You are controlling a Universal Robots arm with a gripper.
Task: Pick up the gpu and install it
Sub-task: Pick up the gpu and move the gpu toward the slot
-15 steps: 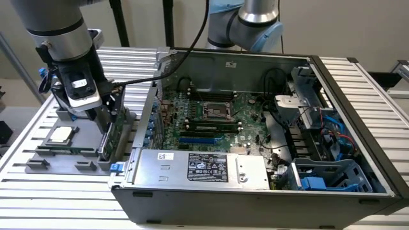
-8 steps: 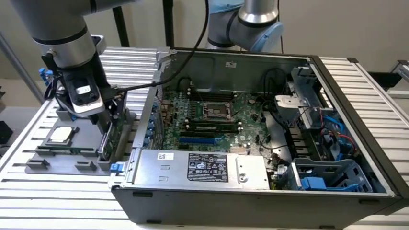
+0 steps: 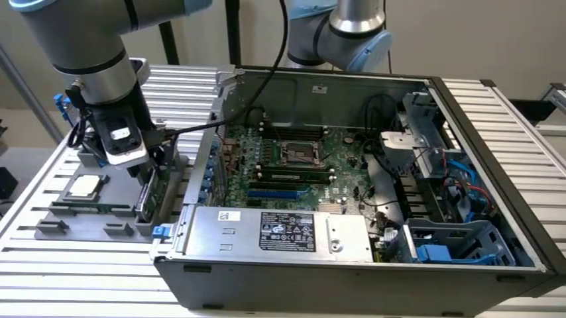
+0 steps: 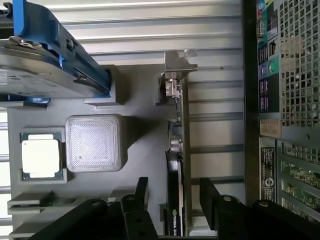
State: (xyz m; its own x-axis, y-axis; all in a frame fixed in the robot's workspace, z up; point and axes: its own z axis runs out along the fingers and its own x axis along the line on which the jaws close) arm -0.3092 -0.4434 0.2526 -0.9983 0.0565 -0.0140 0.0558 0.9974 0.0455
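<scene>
fingers (image 4: 142, 191) of black two-finger gripper (image 4: 175, 200) spread open, one on each side of thin green-boarded gpu (image 4: 178, 145), gripping nothing. stands on edge in slot of grey plastic holder tray (image 4: 145, 132), silver metal bracket (image 4: 180, 62) at end away from gripper. sits just beside open dark metal computer case (image 3: 354, 265), on exterior view's left of it. shares tray with small square silver cpu chip (image 4: 41, 156) and blue-railed silver hard drive (image 4: 45, 75).

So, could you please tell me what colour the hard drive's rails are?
Blue; the hard drive's rails show best in the wrist view.
</scene>
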